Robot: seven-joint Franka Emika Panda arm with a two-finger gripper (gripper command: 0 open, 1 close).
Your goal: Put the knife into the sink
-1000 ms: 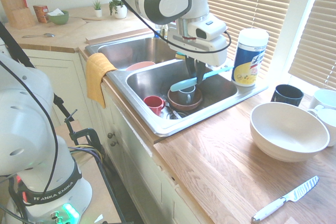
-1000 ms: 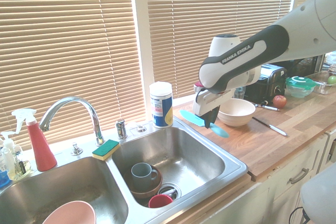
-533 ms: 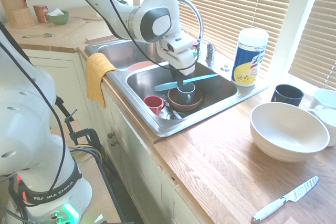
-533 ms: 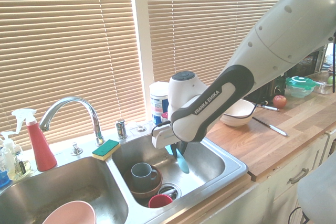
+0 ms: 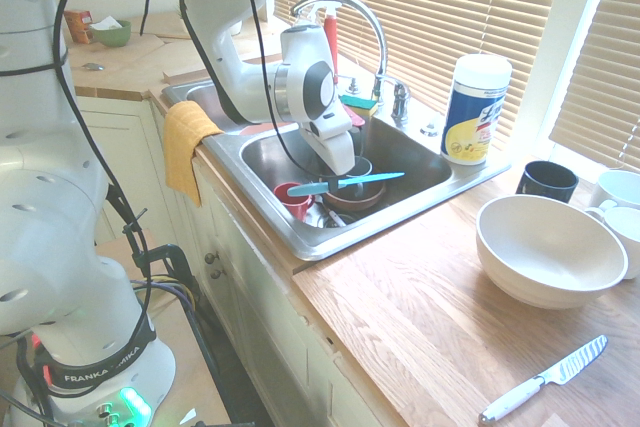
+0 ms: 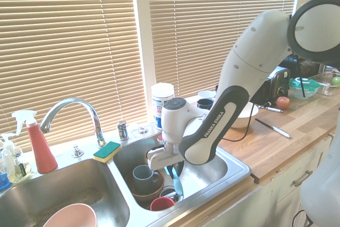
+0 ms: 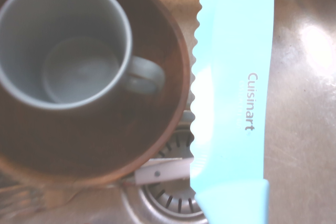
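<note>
Two-finger gripper [image 5: 338, 175] clamped on slim turquoise plastic knife [image 5: 345, 183]; long axis level, 12–6 o'clock, just above stainless double-basin sink [image 5: 425, 169] floor w/ grey mug [image 7: 63, 43].

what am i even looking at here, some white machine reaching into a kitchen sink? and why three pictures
It is a white robot arm with a two-finger gripper. Two pictures come from cameras on opposite sides of the kitchen; the third is a close-up from a camera on the wrist. The gripper is shut on a turquoise knife, holding it low over the right basin of the steel sink. Beneath it a grey mug stands in a brown bowl, beside a red cup. On the wooden counter sit a cream bowl and a white-handled knife.
</note>
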